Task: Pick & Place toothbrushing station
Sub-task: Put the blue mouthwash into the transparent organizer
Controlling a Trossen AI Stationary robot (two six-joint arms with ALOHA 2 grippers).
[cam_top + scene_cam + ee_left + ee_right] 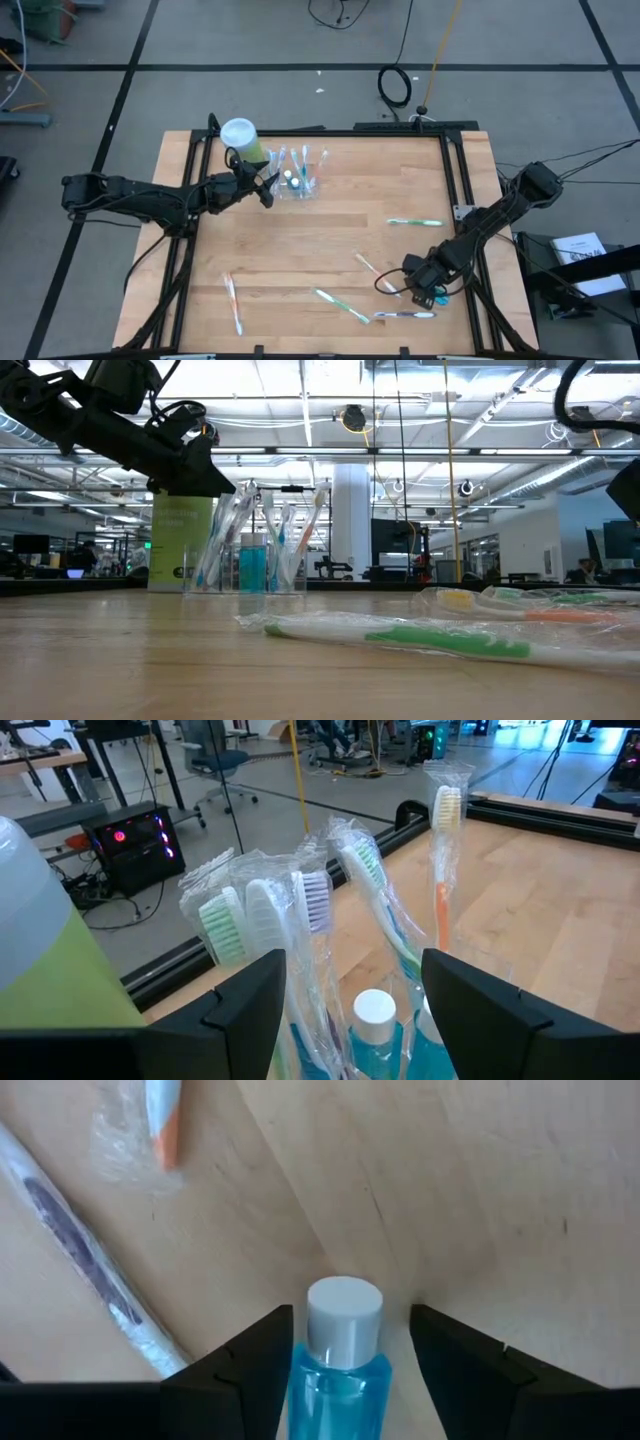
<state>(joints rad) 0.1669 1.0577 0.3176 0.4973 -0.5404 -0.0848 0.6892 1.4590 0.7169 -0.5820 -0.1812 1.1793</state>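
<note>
Sitting at the lower right of the high view, the right gripper (432, 293) has its jaws spread around a small blue bottle; the white-capped bottle stands between the two fingers, and whether they press it is unclear. Wrapped toothbrushes (403, 315) lie scattered on the worktop (330, 250) nearby. Toward the upper left of that view, the left gripper (268, 190) hangs with jaws wide, just beside the clear cup (298, 182), which is packed with toothbrushes and two small blue bottles. A light-green bottle (243, 140) stands close behind.
</note>
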